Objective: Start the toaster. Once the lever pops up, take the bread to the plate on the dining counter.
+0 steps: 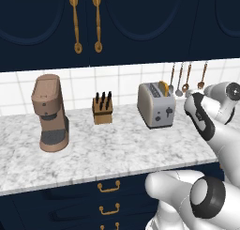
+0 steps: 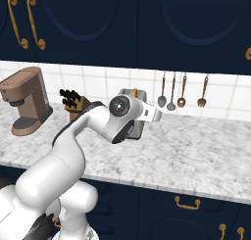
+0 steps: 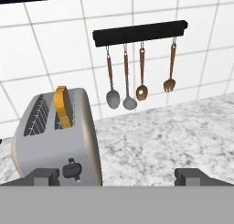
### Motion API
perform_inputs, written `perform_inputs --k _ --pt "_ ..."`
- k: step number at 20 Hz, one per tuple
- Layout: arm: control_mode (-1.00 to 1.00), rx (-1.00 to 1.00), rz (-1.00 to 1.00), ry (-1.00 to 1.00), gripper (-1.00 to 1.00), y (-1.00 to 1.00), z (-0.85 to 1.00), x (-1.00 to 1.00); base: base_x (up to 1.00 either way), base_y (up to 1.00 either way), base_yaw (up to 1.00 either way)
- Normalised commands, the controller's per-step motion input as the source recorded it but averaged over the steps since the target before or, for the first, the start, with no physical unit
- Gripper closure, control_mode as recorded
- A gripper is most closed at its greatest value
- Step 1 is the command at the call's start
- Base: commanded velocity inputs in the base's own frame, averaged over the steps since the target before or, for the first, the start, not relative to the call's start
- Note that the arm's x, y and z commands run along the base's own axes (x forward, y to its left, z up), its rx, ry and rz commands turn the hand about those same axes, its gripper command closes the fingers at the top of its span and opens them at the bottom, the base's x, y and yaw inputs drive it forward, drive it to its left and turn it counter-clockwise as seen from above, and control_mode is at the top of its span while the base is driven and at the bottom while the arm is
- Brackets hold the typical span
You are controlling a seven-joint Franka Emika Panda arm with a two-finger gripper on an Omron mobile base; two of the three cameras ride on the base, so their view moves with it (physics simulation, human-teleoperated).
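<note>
The silver-grey toaster [image 1: 156,105] stands on the marble worktop near the tiled wall. A golden-tan slice of bread [image 1: 163,88] stands upright in one slot, its top above the toaster. In the hand view the toaster [image 3: 55,141] is at lower left, with the bread [image 3: 63,106] in the right-hand slot. The dark lever [image 3: 71,169] shows on the narrow face. My gripper [image 3: 118,177] is open, with the fingertips [image 3: 43,176] wide apart and nothing between them. It hovers just right of the toaster and a little in front, not touching it. My hand [image 2: 147,111] partly hides the toaster [image 2: 138,94].
A brown coffee machine [image 1: 49,114] and a knife block [image 1: 102,108] stand to the left on the marble worktop [image 1: 117,151]. Several utensils hang from a black rail [image 3: 139,33] on the wall right of the toaster. Gold-handled drawers [image 1: 108,187] run below the worktop and navy cabinets above.
</note>
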Motion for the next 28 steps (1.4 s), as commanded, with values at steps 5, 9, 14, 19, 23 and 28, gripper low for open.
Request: perform_inputs --k 5,9,14,19,23,28 --pt "-1.0 0.0 0.0 0.0 -1.0 0.0 0.0 0.0 0.0 0.0 0.0" --pt "-1.0 0.0 0.0 0.0 -1.0 0.0 0.0 0.0 0.0 0.0 0.0" --pt "-1.0 0.0 0.0 0.0 -1.0 0.0 0.0 0.0 0.0 0.0 0.0" --pt "-1.0 0.0 0.0 0.0 -1.0 0.0 0.0 0.0 0.0 0.0 0.0" --pt "-1.0 0.0 0.0 0.0 -1.0 0.0 0.0 0.0 0.0 0.0 0.0" --pt "-1.0 0.0 0.0 0.0 -1.0 0.0 0.0 0.0 0.0 0.0 0.0"
